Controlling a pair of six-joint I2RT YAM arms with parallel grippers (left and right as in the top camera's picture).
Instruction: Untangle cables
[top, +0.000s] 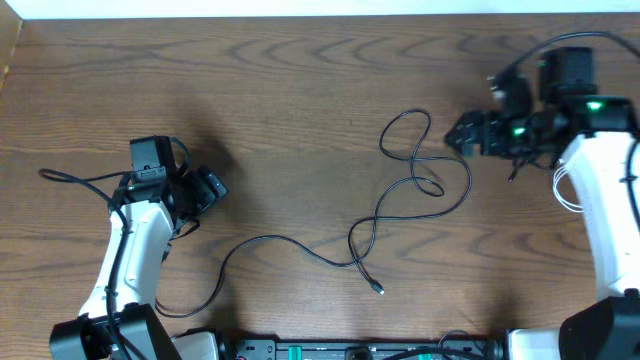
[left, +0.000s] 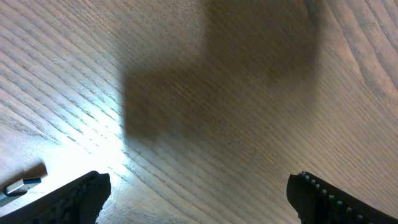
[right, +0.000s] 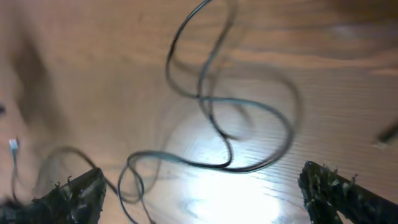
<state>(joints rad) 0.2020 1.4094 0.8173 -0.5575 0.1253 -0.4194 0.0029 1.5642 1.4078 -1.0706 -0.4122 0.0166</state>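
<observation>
A thin black cable (top: 418, 178) lies on the wooden table in several crossing loops at centre right. It runs down to a small plug (top: 379, 290), and another stretch trails left toward the table's front edge. My right gripper (top: 462, 133) hovers open just right of the upper loops. In the right wrist view the loops (right: 214, 124) lie ahead of the spread fingers (right: 78, 196), and nothing is held. My left gripper (top: 213, 190) is open over bare wood at the left, away from the cable. Its fingers (left: 329, 199) stand wide apart.
A silver USB plug (left: 22, 183) lies just left of the left gripper's fingers. A small connector (right: 12, 145) shows at the left edge of the right wrist view. The arms' own wires hang near both arms, and a coiled white cable lies on the table by the right one.
</observation>
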